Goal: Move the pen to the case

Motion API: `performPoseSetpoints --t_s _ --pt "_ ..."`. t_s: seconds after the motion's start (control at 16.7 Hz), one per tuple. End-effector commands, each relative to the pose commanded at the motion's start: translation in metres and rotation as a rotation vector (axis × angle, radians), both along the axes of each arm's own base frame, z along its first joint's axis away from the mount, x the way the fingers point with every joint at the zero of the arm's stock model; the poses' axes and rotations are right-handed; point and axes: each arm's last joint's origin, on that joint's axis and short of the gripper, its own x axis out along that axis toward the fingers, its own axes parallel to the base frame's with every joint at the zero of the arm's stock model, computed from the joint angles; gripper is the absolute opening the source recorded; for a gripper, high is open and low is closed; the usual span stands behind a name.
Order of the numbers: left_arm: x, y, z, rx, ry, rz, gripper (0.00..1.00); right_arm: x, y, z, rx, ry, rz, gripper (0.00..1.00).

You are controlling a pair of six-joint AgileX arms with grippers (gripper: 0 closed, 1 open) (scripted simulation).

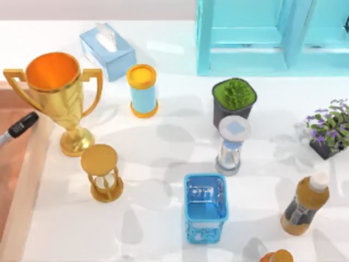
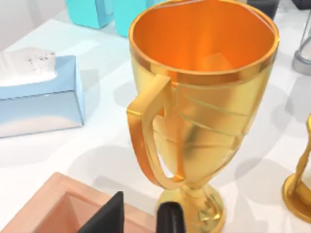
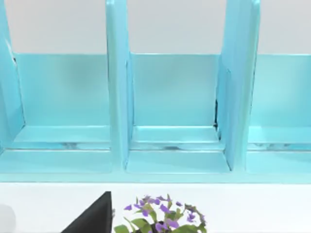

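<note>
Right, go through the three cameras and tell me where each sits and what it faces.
Top view: above the table, looking down; pen lies over the case at the left edge.
Left wrist view: on the left arm, low, facing the trophy; left gripper fingers at the edge.
Right wrist view: on the right arm, facing the shelf and flowers; one dark finger.
Shared: the trophy in top and left wrist views.

Trophy (image 2: 204,102): polished gold metal look, glossy, mirror-like reflections. Tissue box (image 2: 39,104): smooth satin blue, soft white paper on top. Case (image 2: 53,206) rim: matt peach. Shelf unit (image 3: 170,111): glossy turquoise. Basket (image 1: 205,208): blue plastic mesh. Pen (image 1: 20,125) cap: matt black.
</note>
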Motion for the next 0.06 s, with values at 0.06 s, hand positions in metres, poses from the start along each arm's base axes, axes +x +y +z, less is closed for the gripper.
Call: performPoseSetpoints --t_s 0.06 --pt "0.0 0.0 0.0 0.0 0.0 0.0 1.0 0.0 0.0 0.0 0.0 0.0 0.0 1.0"
